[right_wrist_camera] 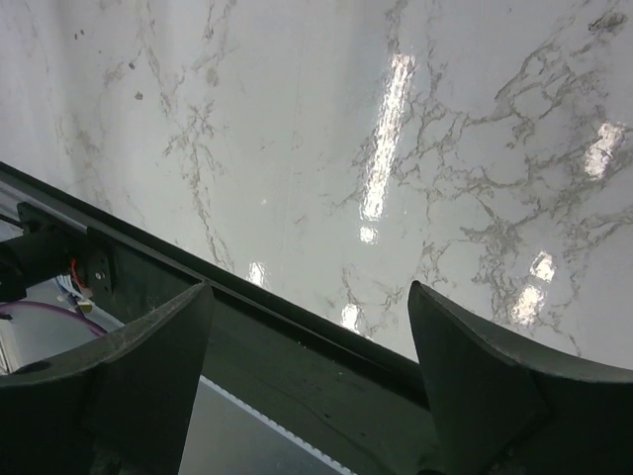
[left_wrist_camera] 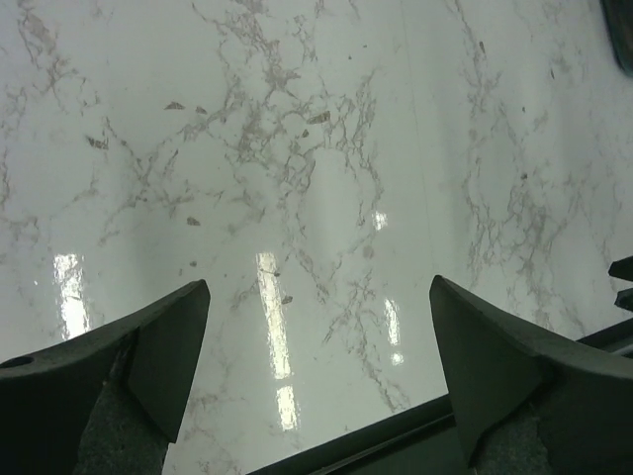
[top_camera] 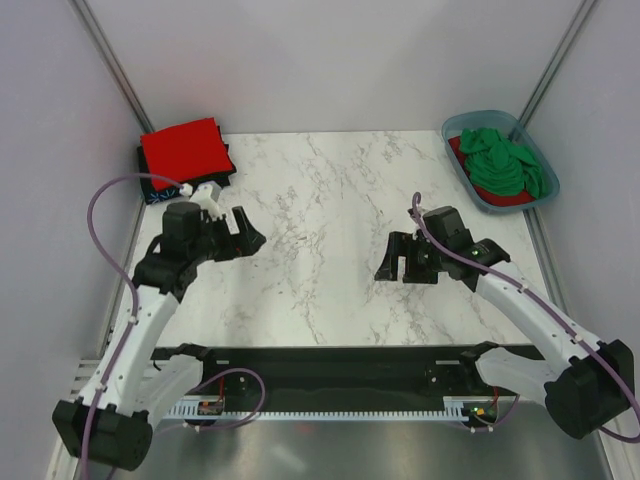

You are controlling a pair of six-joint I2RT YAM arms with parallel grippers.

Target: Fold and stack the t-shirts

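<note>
Marble table (top_camera: 320, 200), folded red t-shirt (top_camera: 185, 150) far-left (long side crosswise, slightly skewed)

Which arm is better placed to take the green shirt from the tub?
Probably right. The right gripper is open and nearer the tub holding the green shirt; the left gripper hangs on the opposite side.

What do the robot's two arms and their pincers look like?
The left arm and right arm are both made of white tube-like segments linked by bulky black joints. A thin purple cable loops along each. The left pincer and right pincer are black, each with two broad, wedge-shaped fingers.
</note>
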